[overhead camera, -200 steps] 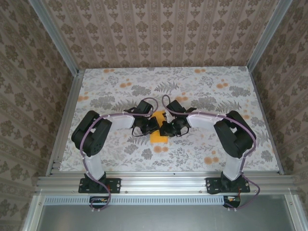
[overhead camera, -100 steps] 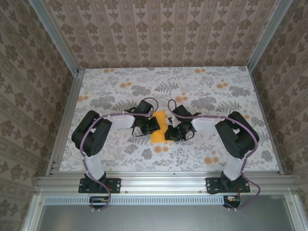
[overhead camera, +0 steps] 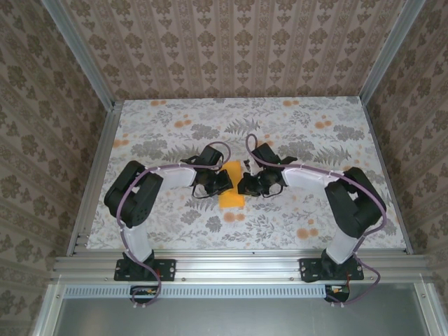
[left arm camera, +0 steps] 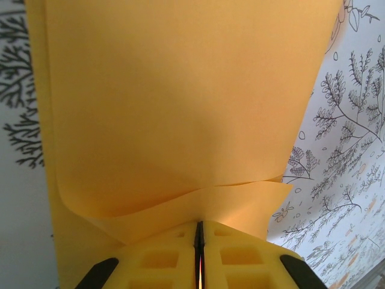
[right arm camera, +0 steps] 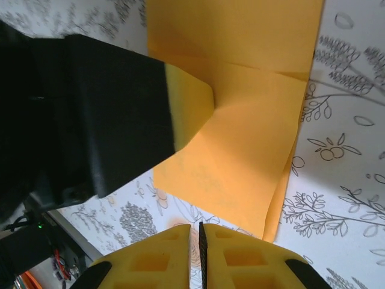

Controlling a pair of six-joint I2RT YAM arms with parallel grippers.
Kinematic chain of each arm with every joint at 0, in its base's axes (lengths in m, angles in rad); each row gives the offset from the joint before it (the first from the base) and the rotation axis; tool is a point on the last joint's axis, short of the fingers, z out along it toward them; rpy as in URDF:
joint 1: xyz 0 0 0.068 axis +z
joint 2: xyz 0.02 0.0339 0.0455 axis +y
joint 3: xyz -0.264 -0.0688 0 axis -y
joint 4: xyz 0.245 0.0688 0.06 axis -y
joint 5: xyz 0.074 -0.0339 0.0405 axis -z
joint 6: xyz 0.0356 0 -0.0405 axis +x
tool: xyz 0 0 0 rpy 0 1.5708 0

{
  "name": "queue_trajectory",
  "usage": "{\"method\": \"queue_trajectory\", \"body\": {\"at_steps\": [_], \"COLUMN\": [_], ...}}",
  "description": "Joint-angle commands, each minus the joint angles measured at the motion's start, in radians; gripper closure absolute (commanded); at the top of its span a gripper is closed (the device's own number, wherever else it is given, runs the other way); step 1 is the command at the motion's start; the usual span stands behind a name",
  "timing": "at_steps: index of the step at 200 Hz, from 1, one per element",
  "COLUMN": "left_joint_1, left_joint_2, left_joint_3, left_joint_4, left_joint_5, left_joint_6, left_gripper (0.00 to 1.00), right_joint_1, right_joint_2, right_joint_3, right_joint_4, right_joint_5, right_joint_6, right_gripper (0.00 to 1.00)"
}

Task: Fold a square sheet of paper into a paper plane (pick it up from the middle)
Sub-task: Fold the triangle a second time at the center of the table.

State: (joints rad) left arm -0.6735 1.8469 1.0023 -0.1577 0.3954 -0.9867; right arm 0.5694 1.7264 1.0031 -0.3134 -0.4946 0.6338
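Two robot arms, the left arm [overhead camera: 136, 196] and the right arm [overhead camera: 350, 199], reach inward over a table [overhead camera: 168, 133] covered in a pale cloth printed with grey leaves and small orange flowers [overhead camera: 303, 232]. Brown patterned wallpaper [overhead camera: 238, 49] lines the walls around it, and silver metal rails [overhead camera: 238, 264] frame the table edges and run up the corners. One sheet of orange paper [overhead camera: 232, 198] lies between the two grippers, partly folded so that its layers overlap. The left gripper [overhead camera: 224, 183] is clenched on the paper. In its own wrist view the yellow fingers [left arm camera: 162, 259] meet with a fold of the sheet caught between them, and the rest spreads out straight ahead of the tips. The right gripper [overhead camera: 243, 185] faces it from the other side, its fingers [right arm camera: 240, 259] nearly closed. The near edge of the paper sits just ahead of its tips, and I cannot tell whether they touch it. Ahead and to the left of the right gripper, the paper lifts into a peak where the left gripper pinches it.
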Motion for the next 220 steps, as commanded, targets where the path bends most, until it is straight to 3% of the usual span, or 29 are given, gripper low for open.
{"method": "queue_trajectory", "body": {"at_steps": [1,65,131,220], "left_joint_1": [-0.004,-0.005,-0.019,-0.005], "left_joint_2": [0.04,0.015,-0.063,-0.043], "left_joint_3": [-0.004,0.002,-0.026,-0.068], "left_joint_4": [-0.051,-0.042,0.084,0.012], "left_joint_5": [-0.047,-0.04,0.034,-0.096], "left_joint_6": [0.02,0.024,0.019,0.012], "left_gripper": [0.89,0.87,0.82,0.88], "right_joint_1": [0.012,0.009,0.003,0.001], "right_joint_2": [0.056,0.1,0.133,0.113], "right_joint_3": [0.002,-0.036,-0.062,-0.034], "right_joint_4": [-0.022,-0.048,-0.018,-0.024], "right_joint_5": [-0.015,0.031,0.037,0.016], "right_joint_6": [0.021,0.012,0.047,0.037], "right_gripper": [0.86,0.87,0.88,0.88]}}
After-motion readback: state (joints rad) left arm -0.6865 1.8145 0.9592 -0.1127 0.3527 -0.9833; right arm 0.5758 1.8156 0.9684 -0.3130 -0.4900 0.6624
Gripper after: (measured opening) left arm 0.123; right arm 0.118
